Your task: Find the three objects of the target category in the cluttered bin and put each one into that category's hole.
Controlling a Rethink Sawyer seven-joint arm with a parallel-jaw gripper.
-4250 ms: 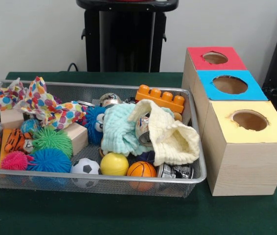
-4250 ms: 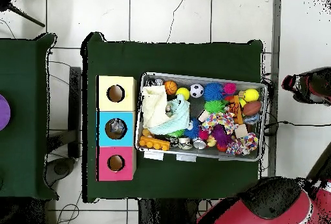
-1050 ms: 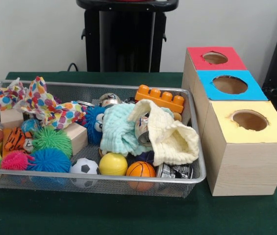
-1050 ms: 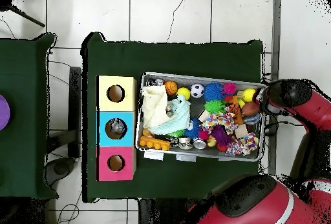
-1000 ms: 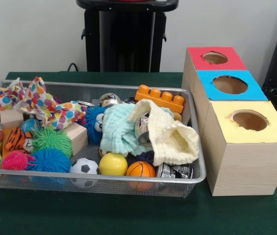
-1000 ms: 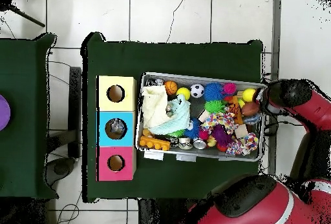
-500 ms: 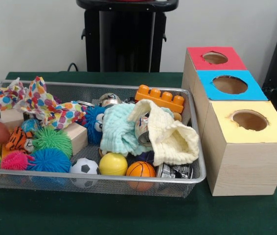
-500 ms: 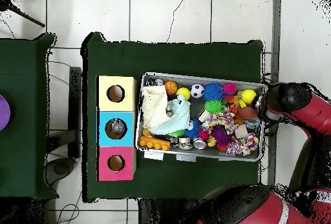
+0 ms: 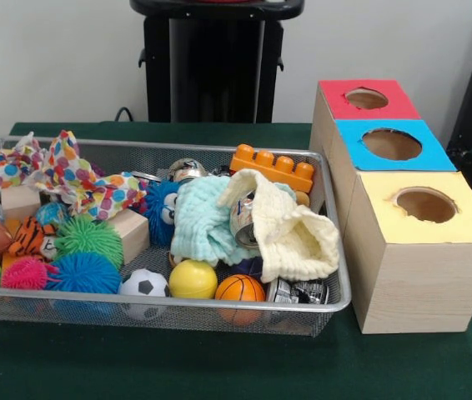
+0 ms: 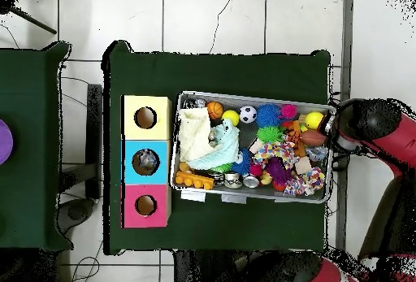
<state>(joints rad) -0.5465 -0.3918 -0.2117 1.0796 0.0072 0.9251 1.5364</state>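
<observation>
Currently the arm [image 10: 370, 128] hovers at the bin [image 10: 253, 198] end; gripper state: cannot tell. Risk: bottles unseen under cloths [image 9: 290, 233], so a can may get grabbed.

Green-covered table [image 9: 219, 367] carries wire bin [image 9: 336, 287] w/ 3 wooden boxes [image 9: 415, 267] just beside it
</observation>
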